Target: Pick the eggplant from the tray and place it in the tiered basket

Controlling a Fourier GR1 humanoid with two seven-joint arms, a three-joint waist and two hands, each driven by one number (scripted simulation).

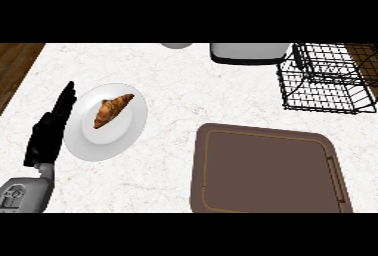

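the left hand (50,131) showed at the left edge of the head view, beside a white plate (103,135). its black fingers (66,97) were straight and held together, pointing up the counter, curled round nothing. the hand lay just beside the plate's left rim, and whether it touched the rim could not be told from this angle. the grey forearm (26,192) came in from the lower left corner.

on the plate lay a croissant (112,110), golden brown, set on a slant in the plate's upper half.

the brown tray (269,170) sat at the lower right of the white marble counter (184,85), well apart from the plate. its inner surface showed bare, and the eggplant showed nowhere on it. the black wire tiered basket (325,77) stood at the upper right, beyond the tray's far right corner; the eggplant could not be made out in it either.

a white appliance (247,52) with a dark base stood at the far edge just left of the basket, and a small grey round thing (177,45), perhaps a bowl's edge, sat further left, cut off by the view. the right hand did not show.
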